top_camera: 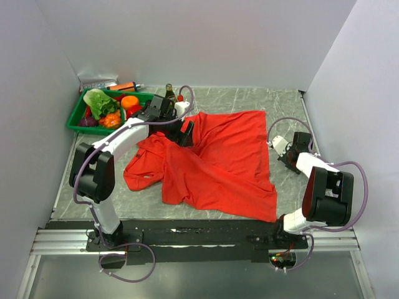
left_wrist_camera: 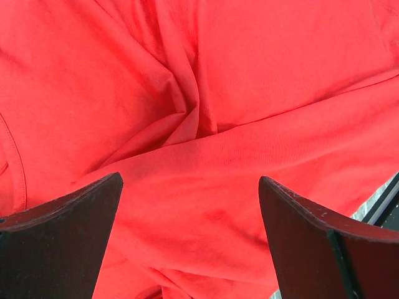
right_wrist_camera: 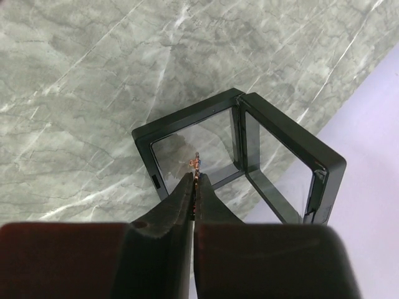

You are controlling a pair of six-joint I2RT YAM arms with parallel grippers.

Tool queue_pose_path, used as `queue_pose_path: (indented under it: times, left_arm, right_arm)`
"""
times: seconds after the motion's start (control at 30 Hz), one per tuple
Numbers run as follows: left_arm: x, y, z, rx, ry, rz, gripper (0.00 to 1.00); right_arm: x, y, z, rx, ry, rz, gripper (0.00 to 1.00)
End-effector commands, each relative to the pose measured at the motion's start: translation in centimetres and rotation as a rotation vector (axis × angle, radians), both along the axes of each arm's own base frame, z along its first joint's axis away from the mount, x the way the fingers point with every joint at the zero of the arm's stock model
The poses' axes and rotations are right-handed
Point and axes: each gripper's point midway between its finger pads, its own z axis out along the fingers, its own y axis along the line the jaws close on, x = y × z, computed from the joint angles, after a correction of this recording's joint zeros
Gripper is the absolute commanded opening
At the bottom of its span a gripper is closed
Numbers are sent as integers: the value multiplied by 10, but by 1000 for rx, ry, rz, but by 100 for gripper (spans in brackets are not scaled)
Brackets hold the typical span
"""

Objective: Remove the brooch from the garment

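Observation:
The red garment (top_camera: 212, 165) lies crumpled in the middle of the table and fills the left wrist view (left_wrist_camera: 199, 124). My left gripper (top_camera: 182, 134) hangs open just over the garment's upper left folds, its dark fingers (left_wrist_camera: 59, 237) spread with only cloth between them. My right gripper (top_camera: 288, 156) is at the table's right side, off the garment. Its jaws are shut on the tiny gold brooch (right_wrist_camera: 196, 164), which sticks out of the tips (right_wrist_camera: 196, 180) over an open black display case (right_wrist_camera: 237, 156).
A green tray (top_camera: 78, 118) of toy vegetables stands at the back left, with a dark bottle (top_camera: 168, 91) beside it. The open case (top_camera: 293, 152) sits near the right wall. Grey marble tabletop (right_wrist_camera: 81, 93) surrounds it.

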Motion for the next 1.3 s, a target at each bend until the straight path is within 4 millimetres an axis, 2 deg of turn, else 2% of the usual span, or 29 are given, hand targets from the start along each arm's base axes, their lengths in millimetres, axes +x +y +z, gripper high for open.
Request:
queue_pose_path:
  times: [0.0, 0.37, 0.67, 0.93, 1.17, 1.27]
  left_arm:
    - [4, -6, 15, -22, -30, -1, 96]
    - [4, -12, 18, -42, -18, -14, 96]
    - [5, -14, 17, -38, -14, -19, 96]
    - [4, -14, 16, -29, -16, -18, 96]
    - [4, -13, 15, -24, -15, -17, 96]
    - [4, -14, 15, -25, -16, -19, 96]
  right_arm:
    - [4, 0, 11, -34, -48, 15, 0]
    - [12, -11, 35, -100, -136, -35, 0]
    - [17, -14, 28, -124, -126, -11, 0]
    - [30, -16, 27, -123, -129, 7, 0]
    - [30, -15, 19, -124, -110, 23, 0]
    - [30, -13, 17, -121, -105, 26, 6]
